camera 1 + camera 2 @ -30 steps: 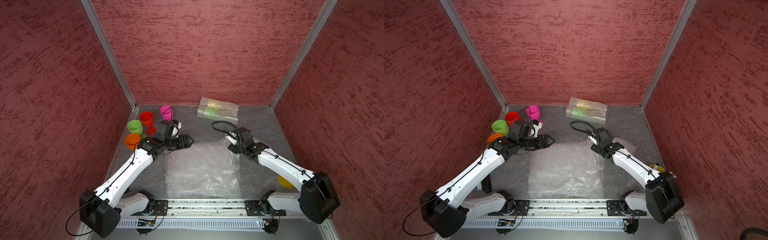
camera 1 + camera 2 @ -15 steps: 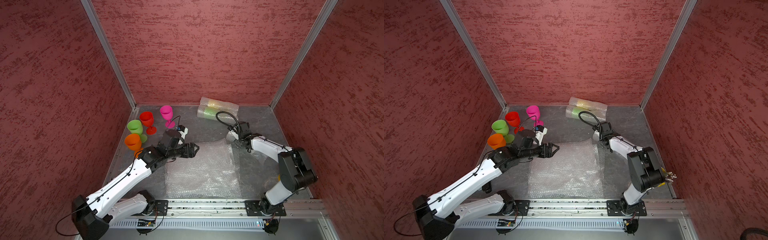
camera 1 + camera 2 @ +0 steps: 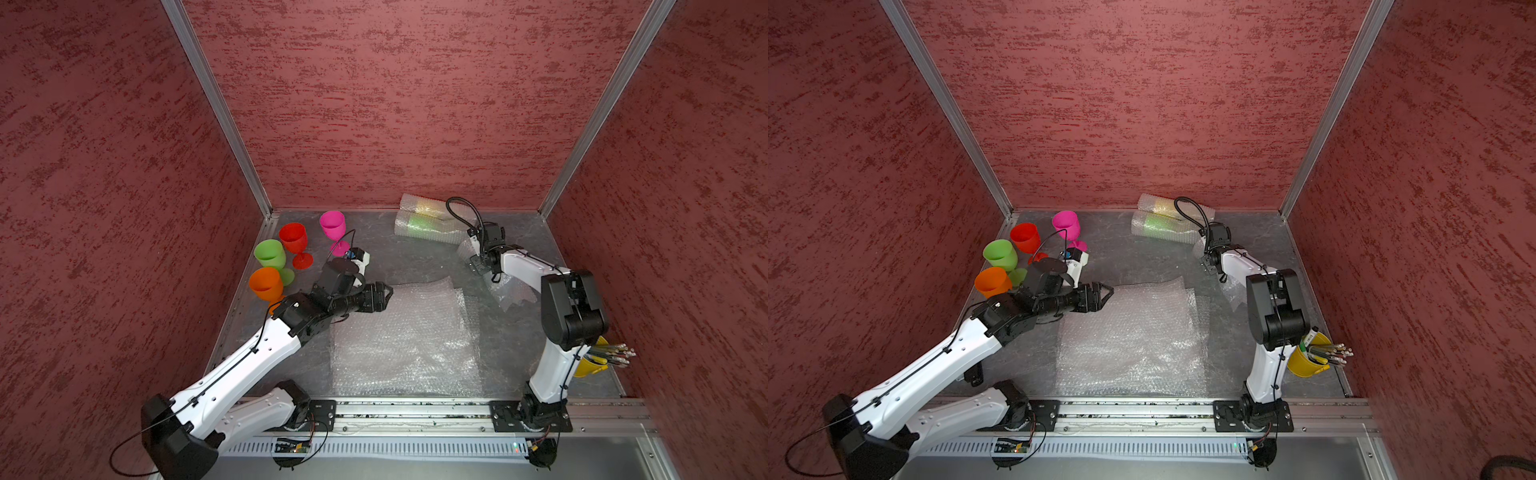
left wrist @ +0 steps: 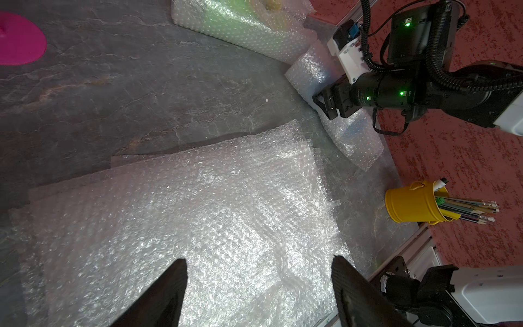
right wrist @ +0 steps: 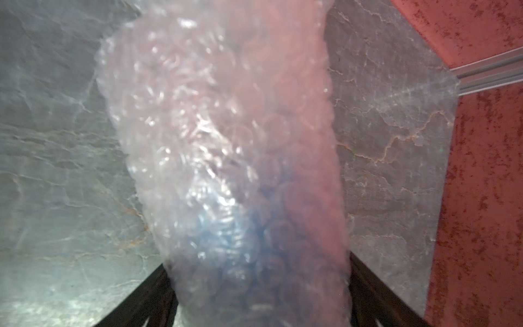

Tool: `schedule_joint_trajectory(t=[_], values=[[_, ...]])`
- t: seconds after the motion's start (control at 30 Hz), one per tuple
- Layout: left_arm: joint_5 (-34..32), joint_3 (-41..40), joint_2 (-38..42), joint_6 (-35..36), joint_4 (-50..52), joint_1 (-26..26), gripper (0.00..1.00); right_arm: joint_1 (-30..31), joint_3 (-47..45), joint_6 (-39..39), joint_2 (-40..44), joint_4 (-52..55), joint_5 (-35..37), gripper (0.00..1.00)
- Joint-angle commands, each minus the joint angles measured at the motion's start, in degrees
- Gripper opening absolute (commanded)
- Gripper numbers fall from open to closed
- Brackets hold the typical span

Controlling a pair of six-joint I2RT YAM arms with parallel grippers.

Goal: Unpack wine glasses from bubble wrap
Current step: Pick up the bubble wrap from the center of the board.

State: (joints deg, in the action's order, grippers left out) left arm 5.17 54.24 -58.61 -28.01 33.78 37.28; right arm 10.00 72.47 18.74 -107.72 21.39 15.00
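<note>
Moved since a second ago: the right arm has reared up with its elbow high over its base, uncovering the yellow cup of pencils [image 3: 586, 366]. The right hand [image 3: 478, 262] has moved toward the far wall and come down. The left hand [image 3: 390, 296] has edged slightly forward.

- Right hand: fingers wide on either side of a bubble-wrap sleeve [image 5: 226, 170] on the right of the desk [image 3: 415, 262]. A blue tint shows through the sleeve. Whether the fingers press it cannot be told.
- Left hand: fingers wide, nothing between them, over the far left corner of the flat sheets [image 3: 405, 340] stacked mid-desk.
- Wrapped, by the far wall, side by side: yellow-tinted sleeve [image 3: 424, 204], green-tinted sleeve [image 3: 419, 226].
- Unwrapped, upright, far left corner: pink goblet [image 3: 332, 224], red goblet [image 3: 293, 237], green goblet [image 3: 270, 254], orange goblet [image 3: 266, 283].
</note>
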Motion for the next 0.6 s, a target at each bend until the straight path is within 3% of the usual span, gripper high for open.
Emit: schedule_joint_trajectory(t=[0.0,0.2,0.3,0.47,0.53,0.57], values=[[0.0,0.2,-0.2,-0.1,-0.4,-0.7,0.81,-0.3,2.9,-9.0,-1.1,6.2,-4.2,0.81],[0.6,0.0,-0.4,-0.5,-0.5,-1.2,0.81,-1.1,4.6,-17.4,-1.2,13.9,-1.5,0.79],[1.0,0.0,-0.4,-0.6,-0.6,-1.4,0.81,-1.9,4.2,-20.7,-1.0,16.0,-1.6,0.75],[2.2,-0.4,-0.3,-1.0,-1.1,-2.1,0.81,-2.0,1.1,-23.5,0.1,16.1,-4.3,0.77],[2.8,-0.4,-0.3,-1.0,-1.2,-2.3,0.81,-2.0,-1.6,-23.9,1.5,13.2,-4.6,0.81],[3.1,-0.4,-0.3,-1.0,-1.3,-2.5,0.81,-2.0,-2.8,-24.1,2.3,12.0,-4.9,0.96]])
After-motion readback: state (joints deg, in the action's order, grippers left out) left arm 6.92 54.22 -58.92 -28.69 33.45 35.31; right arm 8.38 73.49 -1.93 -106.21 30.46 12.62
